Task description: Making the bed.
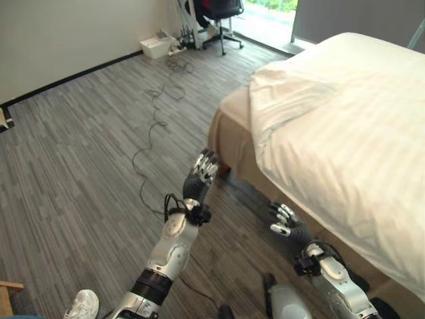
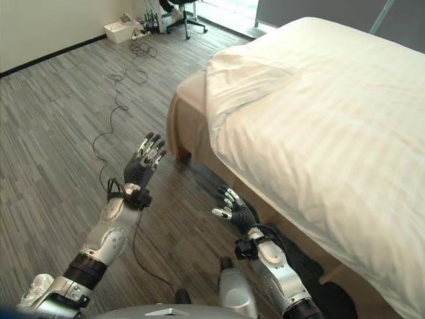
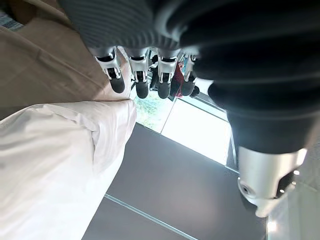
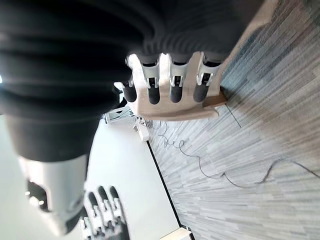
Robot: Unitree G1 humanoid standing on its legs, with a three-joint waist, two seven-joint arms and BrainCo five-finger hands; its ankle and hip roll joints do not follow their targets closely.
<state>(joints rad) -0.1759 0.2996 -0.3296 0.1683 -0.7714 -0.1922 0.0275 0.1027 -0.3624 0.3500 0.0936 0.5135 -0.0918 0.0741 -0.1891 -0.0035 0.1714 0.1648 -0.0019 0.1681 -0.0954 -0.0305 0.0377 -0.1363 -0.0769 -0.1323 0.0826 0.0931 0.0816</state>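
Observation:
A bed (image 1: 229, 133) with a tan base stands at the right, under a white duvet (image 1: 345, 139) whose folded corner (image 1: 279, 93) bunches near the bed's near-left corner, leaving tan sheet (image 1: 234, 105) bare. My left hand (image 1: 201, 171) is raised over the floor, fingers straight, a short way left of the bed's corner. My right hand (image 1: 287, 221) hovers low beside the bed's long side, fingers spread, holding nothing. The left wrist view shows the duvet (image 3: 60, 150) past my fingers (image 3: 142, 82); the right wrist view shows the tan bed base (image 4: 175, 107).
Grey striped carpet (image 1: 86, 153) spreads to the left. A black cable (image 1: 154, 126) snakes across it toward a white box (image 1: 157, 46) and an office chair (image 1: 222, 13) at the back wall. A person's white shoe (image 1: 82, 305) is at the lower left.

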